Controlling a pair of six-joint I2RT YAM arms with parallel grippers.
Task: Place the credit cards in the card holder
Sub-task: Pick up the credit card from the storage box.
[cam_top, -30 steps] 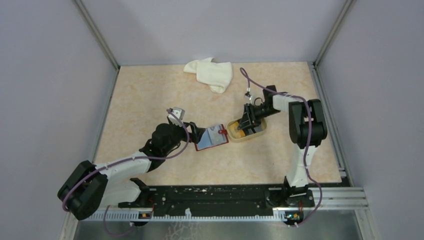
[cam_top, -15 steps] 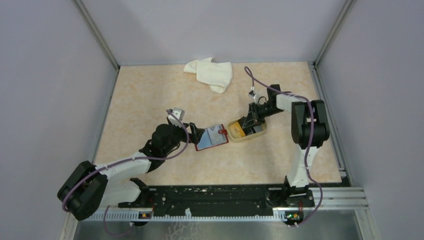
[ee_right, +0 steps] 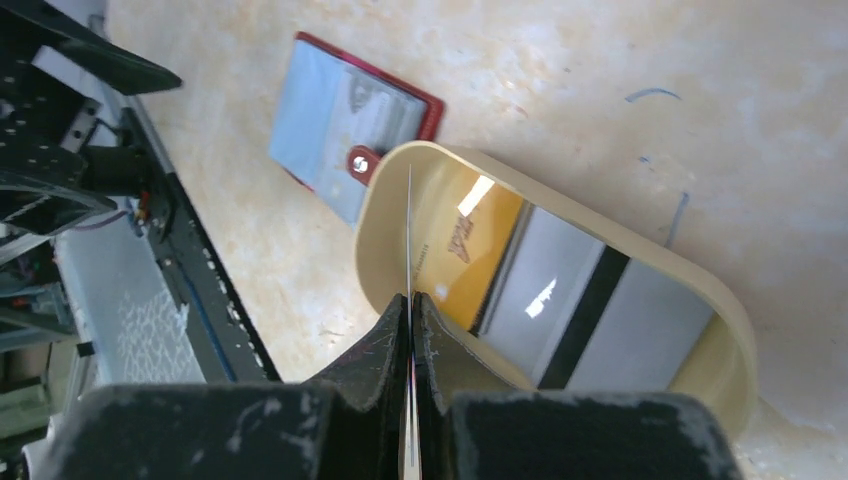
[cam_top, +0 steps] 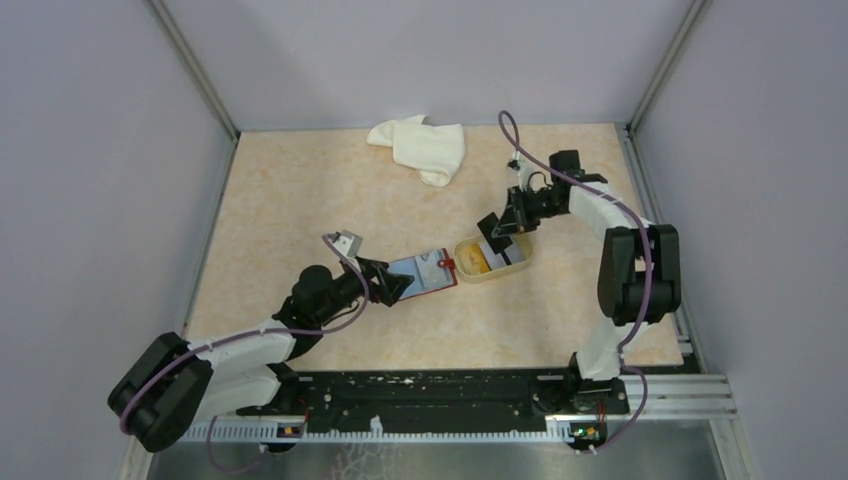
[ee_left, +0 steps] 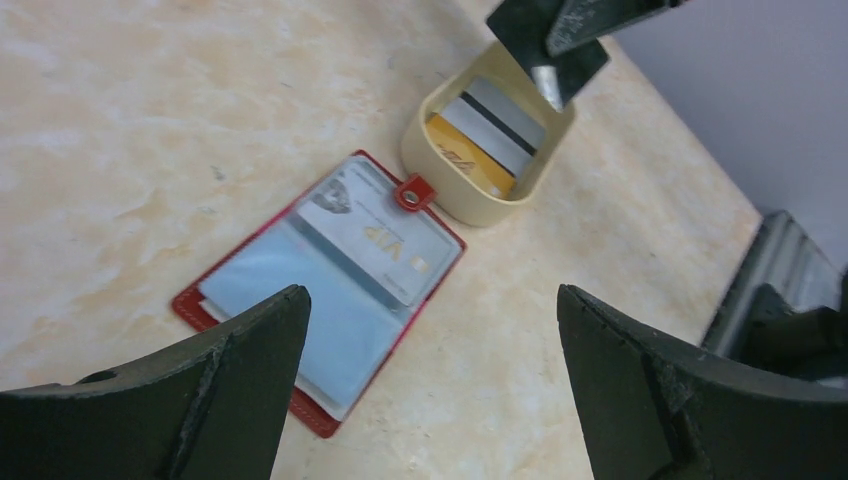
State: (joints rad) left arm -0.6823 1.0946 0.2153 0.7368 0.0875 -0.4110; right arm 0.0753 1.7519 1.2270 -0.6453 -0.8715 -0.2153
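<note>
Right gripper clamped one credit card edge-on above the tray. Left gripper hung spread beside the open card holder. I judged the card needed levelling, then sliding into a pocket.

Top external: high, behind the arm bases, tilted down and forward. It is far off and takes in the whole table and both arms.

Left wrist: low, close to the tabletop, facing forward between the spread fingers of the left gripper. The card holder is nearest, with the beige tray behind it.

Right wrist: very close above the tray, looking down along the right gripper, whose pinched card shows edge-on.

All three views share the card holder and tray. The left wrist view also catches the right gripper's tip at its top edge.
</note>
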